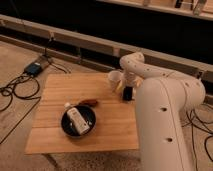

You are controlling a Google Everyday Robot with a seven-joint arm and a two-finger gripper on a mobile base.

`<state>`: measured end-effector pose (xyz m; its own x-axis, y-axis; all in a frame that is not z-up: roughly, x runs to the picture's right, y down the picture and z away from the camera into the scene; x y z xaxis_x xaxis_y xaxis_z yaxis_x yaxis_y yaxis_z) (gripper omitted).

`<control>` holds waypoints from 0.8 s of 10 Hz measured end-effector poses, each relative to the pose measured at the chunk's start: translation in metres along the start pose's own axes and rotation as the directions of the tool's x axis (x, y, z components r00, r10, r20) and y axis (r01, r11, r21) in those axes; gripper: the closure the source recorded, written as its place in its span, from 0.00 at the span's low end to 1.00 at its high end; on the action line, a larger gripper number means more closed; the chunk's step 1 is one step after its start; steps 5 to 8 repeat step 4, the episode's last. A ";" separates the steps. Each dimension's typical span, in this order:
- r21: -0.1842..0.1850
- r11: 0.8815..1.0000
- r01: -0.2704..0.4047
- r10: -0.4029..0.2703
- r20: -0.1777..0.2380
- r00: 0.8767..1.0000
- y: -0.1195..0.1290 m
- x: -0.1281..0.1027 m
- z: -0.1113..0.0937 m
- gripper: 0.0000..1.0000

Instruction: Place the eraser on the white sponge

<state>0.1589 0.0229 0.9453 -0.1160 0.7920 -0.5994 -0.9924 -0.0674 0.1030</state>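
My gripper [127,93] is low over the right edge of the wooden table [55,120], just right of and in front of a white cup [115,77]. Its end shows as a dark block shape, and I cannot separate the eraser from it. The white sponge is hidden, with my arm [165,115] covering the table's right side. A small yellowish patch [119,86] shows between the cup and the gripper.
A round black bowl [78,121] with a white bottle [76,116] lying in it sits front centre. A reddish-brown elongated thing [89,102] lies just behind the bowl. Cables and a blue box [34,68] are on the floor at left.
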 end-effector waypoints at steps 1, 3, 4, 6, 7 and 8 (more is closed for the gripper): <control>0.001 1.000 0.000 0.000 -0.001 1.000 0.000 0.000 0.001 0.20; 0.001 1.000 0.000 0.000 0.000 1.000 0.000 0.000 0.001 0.20; 0.000 1.000 0.000 0.000 0.000 1.000 0.000 0.000 0.000 0.20; 0.000 1.000 0.000 0.000 0.000 1.000 0.000 0.000 0.000 0.20; 0.000 1.000 0.000 0.000 0.000 1.000 0.000 0.000 0.000 0.20; 0.000 1.000 0.000 0.000 0.000 1.000 0.000 0.000 0.000 0.20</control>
